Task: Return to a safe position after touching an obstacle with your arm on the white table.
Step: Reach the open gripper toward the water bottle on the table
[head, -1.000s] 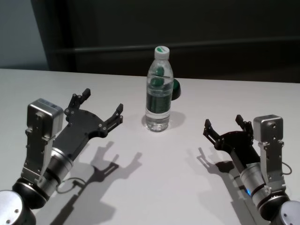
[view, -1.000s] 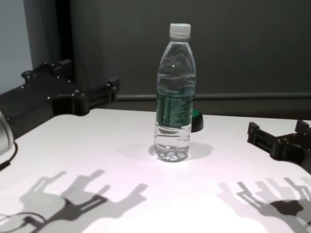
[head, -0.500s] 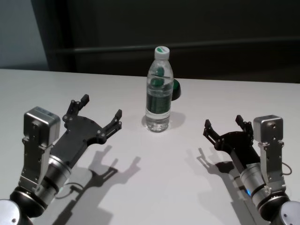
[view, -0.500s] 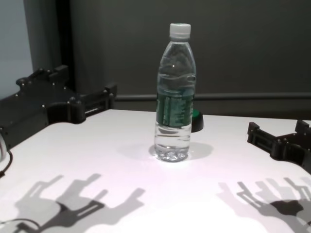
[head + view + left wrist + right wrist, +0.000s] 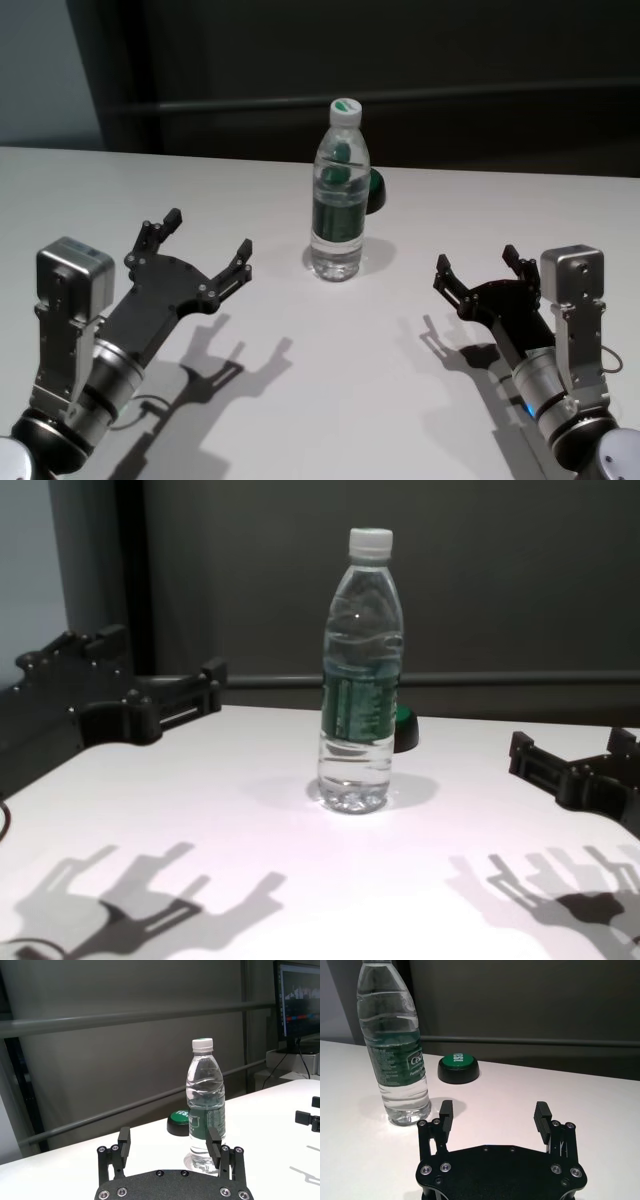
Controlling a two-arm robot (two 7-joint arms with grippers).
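The obstacle, a clear water bottle (image 5: 340, 200) with a white cap and dark green label, stands upright on the white table (image 5: 300, 390), also seen as the bottle (image 5: 358, 680) in the chest view. My left gripper (image 5: 207, 233) hovers open and empty to the bottle's left, a clear gap away; it faces the bottle (image 5: 205, 1105) in its wrist view. My right gripper (image 5: 476, 258) is open and empty at the bottle's right, nearer me, low over the table. Neither arm touches the bottle (image 5: 397, 1060).
A small black puck with a green top (image 5: 374, 190) sits just behind the bottle to its right, also seen as the puck (image 5: 458, 1066). A dark wall with a horizontal rail (image 5: 480, 97) runs behind the table's far edge.
My left arm has drawn back to the left and toward me, widening the gap to the bottle. The bottle and the right arm have not moved.
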